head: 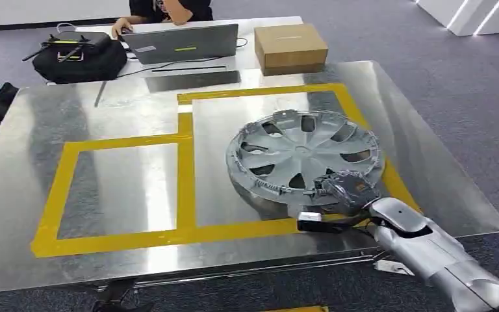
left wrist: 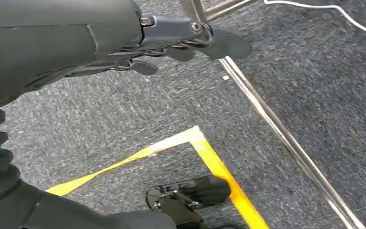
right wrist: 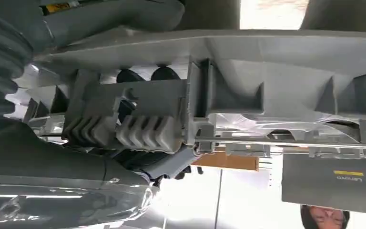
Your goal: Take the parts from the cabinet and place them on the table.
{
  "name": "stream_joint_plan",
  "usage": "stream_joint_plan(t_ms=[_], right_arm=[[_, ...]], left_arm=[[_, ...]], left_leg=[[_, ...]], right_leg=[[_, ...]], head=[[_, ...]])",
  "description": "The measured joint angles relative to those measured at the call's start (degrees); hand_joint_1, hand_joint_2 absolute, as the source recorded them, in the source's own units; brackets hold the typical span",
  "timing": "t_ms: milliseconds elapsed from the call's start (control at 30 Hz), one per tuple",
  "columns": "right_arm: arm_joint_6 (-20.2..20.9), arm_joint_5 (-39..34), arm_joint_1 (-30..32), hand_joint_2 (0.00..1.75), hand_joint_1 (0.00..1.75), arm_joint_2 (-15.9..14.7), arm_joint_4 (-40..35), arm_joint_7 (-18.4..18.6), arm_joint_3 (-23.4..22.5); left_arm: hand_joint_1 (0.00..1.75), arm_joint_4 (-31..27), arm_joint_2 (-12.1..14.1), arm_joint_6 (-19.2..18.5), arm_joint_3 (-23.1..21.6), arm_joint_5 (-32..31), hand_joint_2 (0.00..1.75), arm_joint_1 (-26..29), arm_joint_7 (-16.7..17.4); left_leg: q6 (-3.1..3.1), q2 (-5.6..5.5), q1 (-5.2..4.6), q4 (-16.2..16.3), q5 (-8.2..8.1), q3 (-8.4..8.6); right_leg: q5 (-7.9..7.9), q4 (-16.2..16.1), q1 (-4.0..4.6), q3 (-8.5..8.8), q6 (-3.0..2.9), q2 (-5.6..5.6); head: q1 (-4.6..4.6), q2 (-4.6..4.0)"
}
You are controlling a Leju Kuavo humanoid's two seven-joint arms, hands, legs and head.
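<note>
On table [head: 104, 117], hubcap [head: 302, 153] rim in R hand [head: 345, 190].

wheel cover [head: 304, 151] on table [head: 52, 117] (right side) | box [head: 290, 45] behind

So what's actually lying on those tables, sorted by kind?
Wheel covers: 1, held at its rim by the right robot hand
Laptops: 1
Cardboard boxes: 1
Black bags: 1
Total: 4
</note>
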Motion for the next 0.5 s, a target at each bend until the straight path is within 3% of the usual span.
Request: stream_joint_plan(t_ms=[200, 500], right_arm=[[-6.23, 4.48, 0.15, 1.75, 1.75, 0.63, 1.05, 0.98, 0.42], [-7.26, 5.33, -0.06, 1.75, 1.75, 1.13, 2.25, 1.11, 0.63]], left_arm=[[0.00, 0.00, 0.00, -0.59, -1.44, -0.07, 1.75, -0.01, -2.30], [0.00, 0.00, 0.00, -0.50, -2.53, 0.09, 1.75, -0.14, -3.08]], left_leg=[[0.02, -0.01, -0.06, 0.01, 0.01, -0.02], [0.03, -0.01, -0.06, 0.01, -0.01, -0.02]], right_leg=[[0.02, -0.01, -0.05, 0.00, 0.03, -0.03], [0.02, -0.01, -0.06, -0.01, 0.03, -0.03]], head=[[-0.02, 0.00], [-0.02, 0.00]])
